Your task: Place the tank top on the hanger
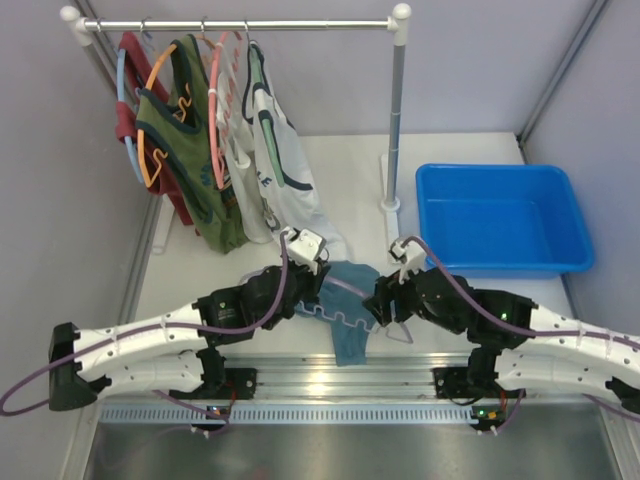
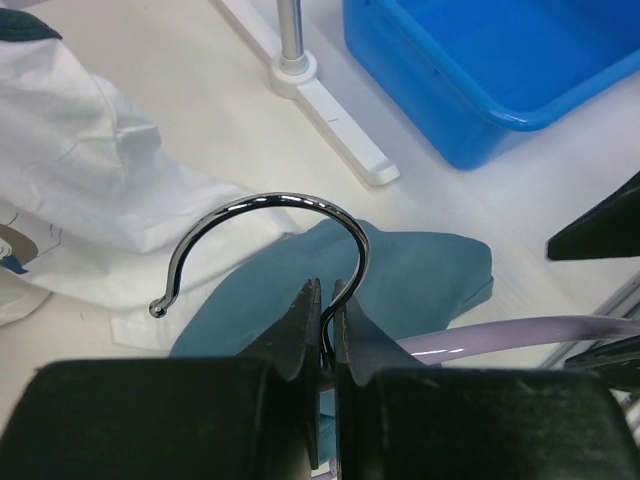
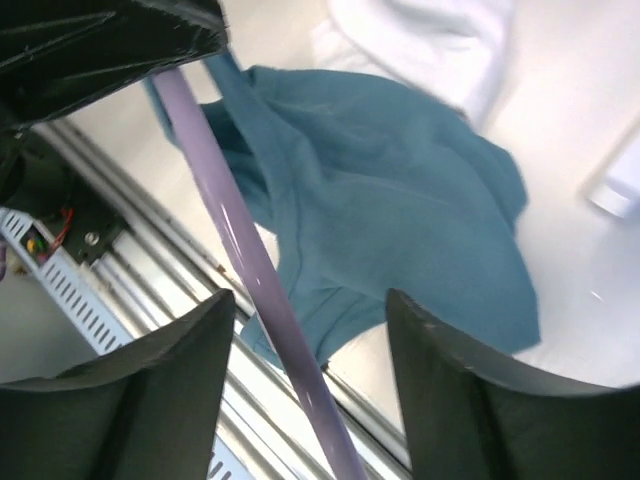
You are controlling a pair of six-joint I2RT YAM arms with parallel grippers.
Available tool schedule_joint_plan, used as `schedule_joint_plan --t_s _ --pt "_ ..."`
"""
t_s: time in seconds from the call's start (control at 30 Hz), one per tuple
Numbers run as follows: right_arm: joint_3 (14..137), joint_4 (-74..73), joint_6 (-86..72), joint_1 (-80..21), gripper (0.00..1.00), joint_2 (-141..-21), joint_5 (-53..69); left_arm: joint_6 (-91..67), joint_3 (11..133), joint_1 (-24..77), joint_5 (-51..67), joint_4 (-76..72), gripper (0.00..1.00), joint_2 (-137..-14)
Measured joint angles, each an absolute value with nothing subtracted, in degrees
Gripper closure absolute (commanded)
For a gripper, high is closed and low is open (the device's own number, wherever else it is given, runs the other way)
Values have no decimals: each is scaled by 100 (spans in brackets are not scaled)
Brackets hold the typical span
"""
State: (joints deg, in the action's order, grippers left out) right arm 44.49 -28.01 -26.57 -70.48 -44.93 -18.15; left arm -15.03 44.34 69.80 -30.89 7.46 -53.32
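At the desk's [image 1: 350,170] near edge, the tank top [image 1: 350,335] is lying crumpled between the two arms, and its near end is drooping over the edge onto the metal rail. The hanger [image 3: 215,190] is running across it from left to right. The left fingers [image 2: 325,290] are clenching the stem of the hanger's metal hook [image 2: 280,199], which is arching up above them. The right fingers [image 3: 305,305] are standing released, straddling the hanger's lavender bar without pinching it, with the tank top showing beneath. Just beyond the tank top, the hem of a white top [image 1: 285,170] is resting on the desk and touching it. Farther right, a blue bin [image 1: 495,215] is sitting on the desk. At the far left, a rack [image 1: 240,24] is carrying the white top, a green top [image 1: 190,150] and other garments on coloured hangers.
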Motion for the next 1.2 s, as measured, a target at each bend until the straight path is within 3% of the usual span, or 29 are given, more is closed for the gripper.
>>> schedule_joint_plan --t_s 0.27,0.33,0.5,1.0,1.2 --pt "5048 -3876 -3334 -7048 35 -3809 -2672 -1509 4436 6980 -3758 502 100 -5826" --pt "5116 -4045 -3406 -7050 42 -3623 -2578 -1509 4445 6980 -3970 377 100 -6001" --pt "5131 -4338 -3485 -7050 48 -3632 -2043 -1538 4628 6980 -4488 163 100 -6539" --pt "4530 -3365 -4519 -8431 70 -6156 -1874 -1557 5129 6967 -5129 -189 100 -7203" --pt "4528 -2663 -5041 -8897 69 -7203 -2029 -1763 5129 6917 -5076 -134 100 -7146"
